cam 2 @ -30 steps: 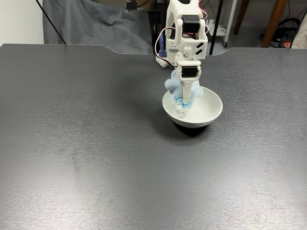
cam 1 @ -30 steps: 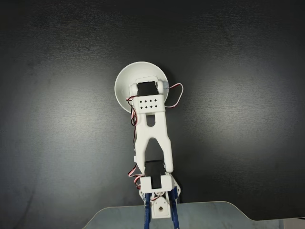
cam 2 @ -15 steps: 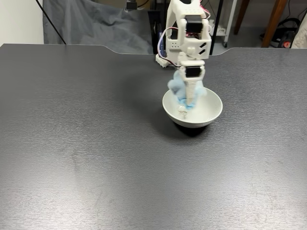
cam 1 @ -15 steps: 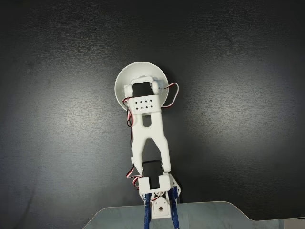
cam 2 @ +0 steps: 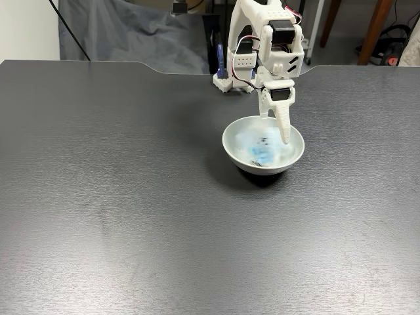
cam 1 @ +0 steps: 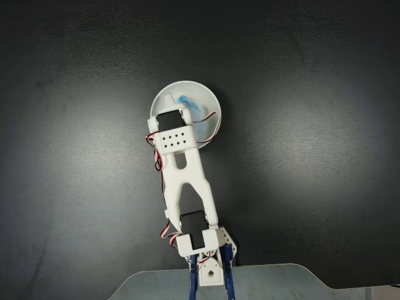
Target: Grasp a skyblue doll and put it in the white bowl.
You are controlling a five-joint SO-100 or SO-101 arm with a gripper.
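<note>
The skyblue doll [cam 2: 258, 147] lies inside the white bowl [cam 2: 296, 153] as a blurred pale-blue heap with a darker blue patch. From above, the doll [cam 1: 187, 100] shows as blue fluff in the bowl [cam 1: 162, 100], partly hidden under the arm's wrist. In the front fixed view my gripper [cam 2: 276, 126] hangs over the bowl's far right side. It stands open and holds nothing, one long finger [cam 2: 284, 131] pointing down just above the doll.
The bowl sits mid-table on a dark matte tabletop. The arm's base [cam 1: 209, 270] is clamped at the table edge. Grey cloth [cam 2: 125, 33] and chair legs stand behind the table.
The gripper opened and let the doll drop into the bowl. It then swung toward the right in the front view, and the arm tilted left in the view from above.
</note>
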